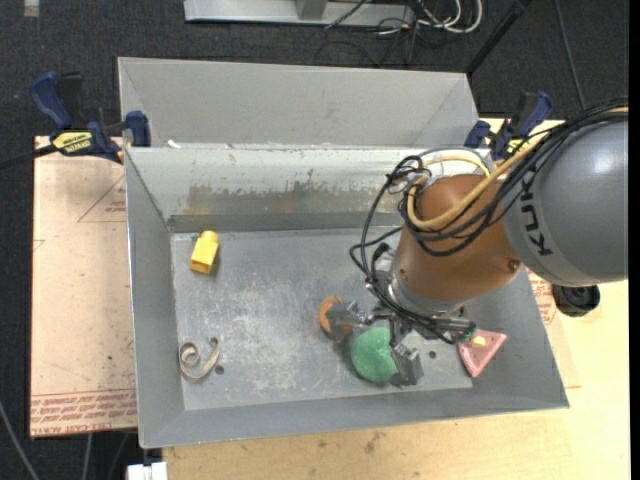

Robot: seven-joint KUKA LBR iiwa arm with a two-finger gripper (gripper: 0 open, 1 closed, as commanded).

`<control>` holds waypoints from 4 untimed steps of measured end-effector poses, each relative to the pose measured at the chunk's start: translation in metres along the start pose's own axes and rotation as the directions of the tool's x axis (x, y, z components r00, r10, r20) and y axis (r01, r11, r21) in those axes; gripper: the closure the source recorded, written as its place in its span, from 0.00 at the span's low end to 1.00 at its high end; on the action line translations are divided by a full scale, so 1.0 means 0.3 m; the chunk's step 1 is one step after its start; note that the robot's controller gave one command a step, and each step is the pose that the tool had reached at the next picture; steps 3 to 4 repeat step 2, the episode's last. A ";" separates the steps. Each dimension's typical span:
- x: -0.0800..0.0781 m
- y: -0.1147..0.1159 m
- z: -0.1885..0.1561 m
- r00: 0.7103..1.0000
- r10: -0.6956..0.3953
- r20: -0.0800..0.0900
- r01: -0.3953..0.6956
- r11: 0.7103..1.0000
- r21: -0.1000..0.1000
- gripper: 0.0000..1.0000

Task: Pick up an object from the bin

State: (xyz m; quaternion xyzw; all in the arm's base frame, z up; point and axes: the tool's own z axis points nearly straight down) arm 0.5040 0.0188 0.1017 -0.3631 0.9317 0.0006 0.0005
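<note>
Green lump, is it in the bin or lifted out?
In the bin: the green lump lies on its floor by the front wall, under the gripper.

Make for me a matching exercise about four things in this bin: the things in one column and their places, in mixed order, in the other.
Things
1. yellow block
2. green round lump
3. pink triangle
4. grey metal curl

Places
A. lower-left corner of the bin floor
B. by the right wall, right of the arm
C. upper left, near the back wall
D. lower middle, right next to the gripper

Pairs: 1-C, 2-D, 3-B, 4-A
</note>
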 end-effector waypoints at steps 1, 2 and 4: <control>0.060 -0.011 0.095 0.963 0.270 0.000 -0.270 0.963 -0.001 1.00; 0.060 -0.011 0.095 0.963 0.270 0.000 -0.270 0.963 -0.001 1.00; 0.060 -0.011 0.095 0.963 0.270 0.000 -0.270 0.963 -0.001 1.00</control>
